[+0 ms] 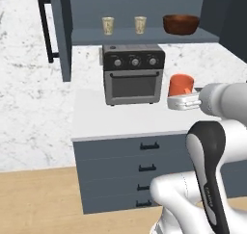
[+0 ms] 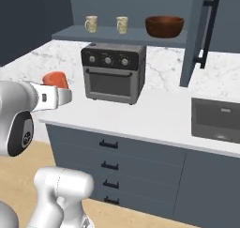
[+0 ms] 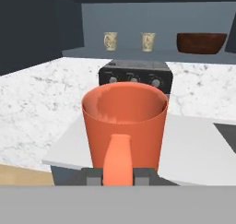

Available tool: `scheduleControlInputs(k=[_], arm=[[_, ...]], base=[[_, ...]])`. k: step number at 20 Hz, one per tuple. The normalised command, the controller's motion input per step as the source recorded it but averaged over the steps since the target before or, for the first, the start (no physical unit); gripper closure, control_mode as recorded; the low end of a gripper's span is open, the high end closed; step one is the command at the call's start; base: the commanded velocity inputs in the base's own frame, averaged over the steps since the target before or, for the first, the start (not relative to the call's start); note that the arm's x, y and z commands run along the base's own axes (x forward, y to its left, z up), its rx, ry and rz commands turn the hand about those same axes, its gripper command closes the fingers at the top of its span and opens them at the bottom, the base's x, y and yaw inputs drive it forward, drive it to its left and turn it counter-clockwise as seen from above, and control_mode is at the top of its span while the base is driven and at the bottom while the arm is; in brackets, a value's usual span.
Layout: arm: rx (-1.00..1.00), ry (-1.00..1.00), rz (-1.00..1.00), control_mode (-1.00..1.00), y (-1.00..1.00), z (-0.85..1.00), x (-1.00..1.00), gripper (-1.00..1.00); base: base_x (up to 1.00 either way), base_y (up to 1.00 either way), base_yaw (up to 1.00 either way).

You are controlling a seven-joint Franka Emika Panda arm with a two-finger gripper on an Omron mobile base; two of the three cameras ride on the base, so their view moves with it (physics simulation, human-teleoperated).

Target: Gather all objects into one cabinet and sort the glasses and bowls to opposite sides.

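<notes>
Gripper (image 3: 119, 176) pinches orange mug (image 3: 124, 126) by its handle, upright above the counter (image 1: 120, 117); two cups (image 3: 110, 41) and bowl (image 3: 201, 42) at 12 o'clock on cabinet shelf (image 1: 144, 35)

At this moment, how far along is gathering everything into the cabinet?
Two beige cups and the brown bowl already sit on the cabinet shelf, cups left, bowl right. The gripper holds the orange mug above the counter. Left: shelving the mug beside the cups.
</notes>
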Motion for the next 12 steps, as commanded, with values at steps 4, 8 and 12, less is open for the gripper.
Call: scheduleControlInputs(k=[4,8,12], arm=[[0.0,0.0,0.0,1.0,0.0,0.0,0.0,1.0],[0.0,0.0,0.0,1.0,0.0,0.0,0.0,1.0],[0.0,0.0,0.0,1.0,0.0,0.0,0.0,1.0]], base=[[0.52,0.26,-0.1],[0.5,0.18,-0.06],[0.54,0.36,-0.01]])
